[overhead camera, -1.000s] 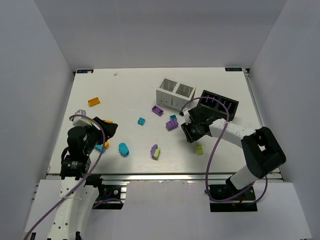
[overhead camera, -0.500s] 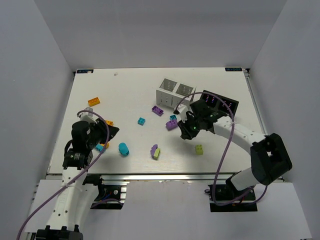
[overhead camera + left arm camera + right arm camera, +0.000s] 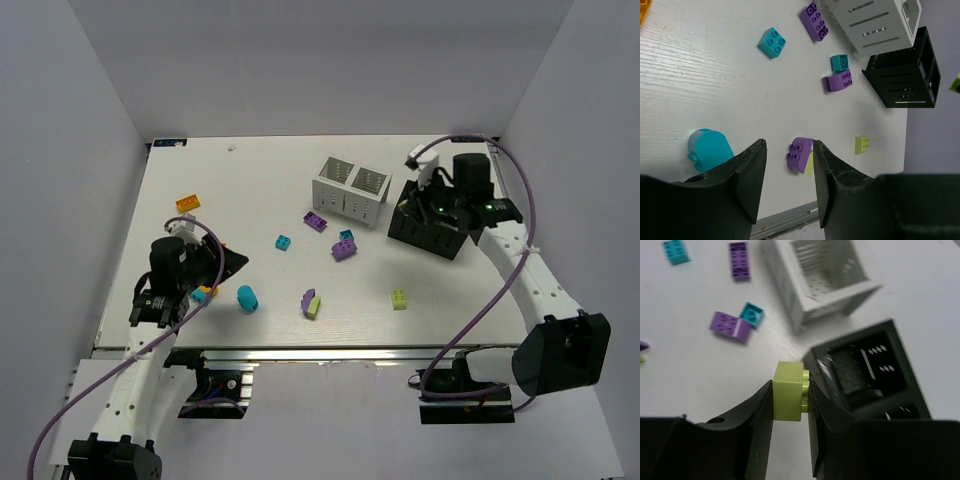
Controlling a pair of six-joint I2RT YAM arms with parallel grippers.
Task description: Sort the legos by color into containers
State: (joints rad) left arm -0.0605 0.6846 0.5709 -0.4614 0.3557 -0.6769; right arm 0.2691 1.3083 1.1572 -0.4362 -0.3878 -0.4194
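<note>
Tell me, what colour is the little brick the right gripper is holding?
Lime green; the brick shows best in the right wrist view.

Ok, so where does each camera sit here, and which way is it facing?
Top external: above and behind the bases, looking down on the table; left arm and right arm show.
Left wrist: on the left arm, looking across loose legos to the white container and black container; its open left claw frames the bottom.
Right wrist: looking down over the black container; its right claw grips a lime brick.
Shared: both wrist views show the white container.
</note>
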